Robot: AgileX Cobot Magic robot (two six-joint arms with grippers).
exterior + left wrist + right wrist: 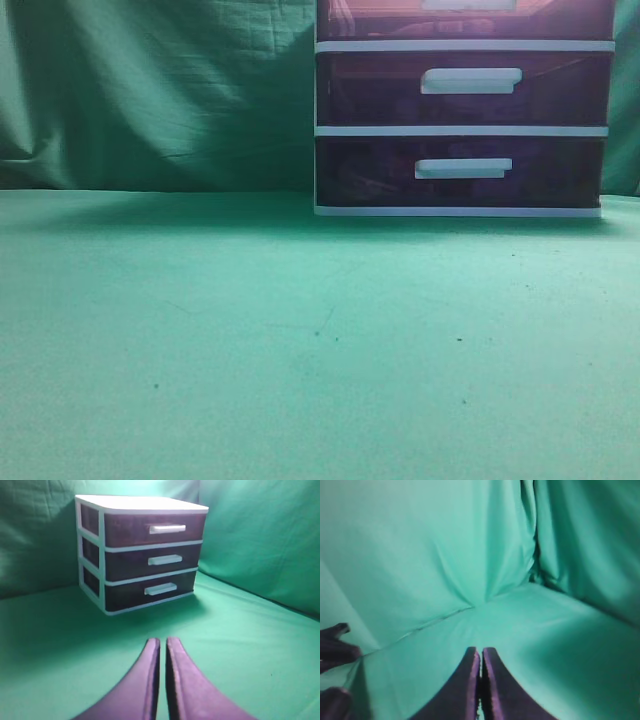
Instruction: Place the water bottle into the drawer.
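Left end effector (161,645) is seen closed, fingers pressed together, nothing held, hovering over the green surface (240,645). Right end effector (480,655) is likewise closed and empty, faced toward green cloth (420,555). The drawer (155,529), topmost of the white-framed unit (102,555), is seen pushed in, well apart from both.
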